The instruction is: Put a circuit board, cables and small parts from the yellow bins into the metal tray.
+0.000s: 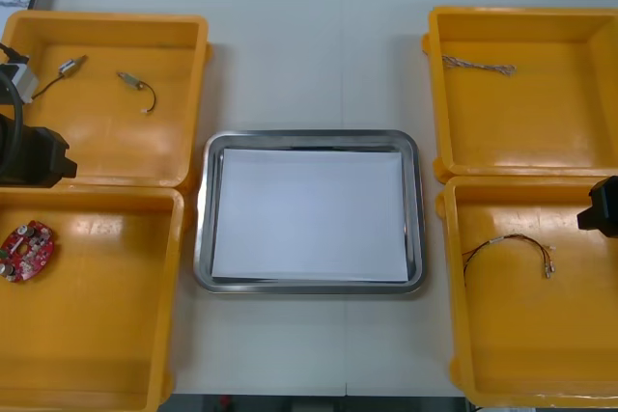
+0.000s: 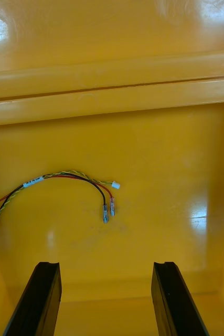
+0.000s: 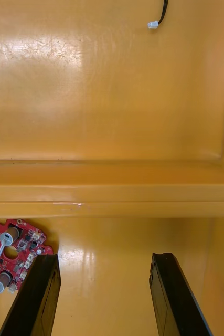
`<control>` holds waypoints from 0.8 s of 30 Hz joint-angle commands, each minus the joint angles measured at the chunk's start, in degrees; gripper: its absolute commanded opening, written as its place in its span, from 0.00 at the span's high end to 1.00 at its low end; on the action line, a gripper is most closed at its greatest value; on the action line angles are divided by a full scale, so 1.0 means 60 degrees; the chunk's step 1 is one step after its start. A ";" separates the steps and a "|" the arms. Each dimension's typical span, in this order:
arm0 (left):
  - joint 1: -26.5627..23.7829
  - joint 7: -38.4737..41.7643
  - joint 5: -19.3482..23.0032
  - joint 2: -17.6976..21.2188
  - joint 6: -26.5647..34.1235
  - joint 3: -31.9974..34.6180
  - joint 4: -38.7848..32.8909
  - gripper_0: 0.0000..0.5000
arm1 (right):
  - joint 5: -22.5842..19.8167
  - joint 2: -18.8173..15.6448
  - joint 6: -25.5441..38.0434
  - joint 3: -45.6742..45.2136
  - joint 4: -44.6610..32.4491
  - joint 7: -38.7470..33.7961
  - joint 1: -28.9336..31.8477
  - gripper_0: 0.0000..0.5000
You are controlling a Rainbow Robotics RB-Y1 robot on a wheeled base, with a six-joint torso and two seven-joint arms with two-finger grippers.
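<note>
The round red circuit board (image 1: 26,250), studded with small components, lies flat at the left wall of the near left yellow bin (image 1: 97,354). A red and yellow cable (image 1: 507,250) curves across the near right yellow bin (image 1: 541,364). A twisted cable (image 1: 478,68) lies near the far wall of the far right yellow bin (image 1: 541,142). The metal tray (image 1: 307,138), white inside, sits at the centre of the light table (image 1: 309,45). The left gripper (image 3: 104,258) hangs wide open and empty above the near left yellow bin by its far wall, the circuit board just beside one finger. The right gripper (image 2: 106,265) hangs wide open and empty above the near right yellow bin, short of the red and yellow cable.
</note>
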 commanded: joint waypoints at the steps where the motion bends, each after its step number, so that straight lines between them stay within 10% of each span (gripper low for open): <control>1: 0.0114 -0.0215 -0.0043 -0.0085 0.0060 0.0239 -0.0122 0.00 | 0.0011 0.0065 -0.0028 -0.0232 -0.0232 0.0011 0.0120 0.00; 24: 0.0114 -0.0215 -0.0043 -0.0085 0.0060 0.0239 -0.0122 0.00 | 0.0011 0.0065 -0.0028 -0.0232 -0.0232 0.0011 0.0120 0.00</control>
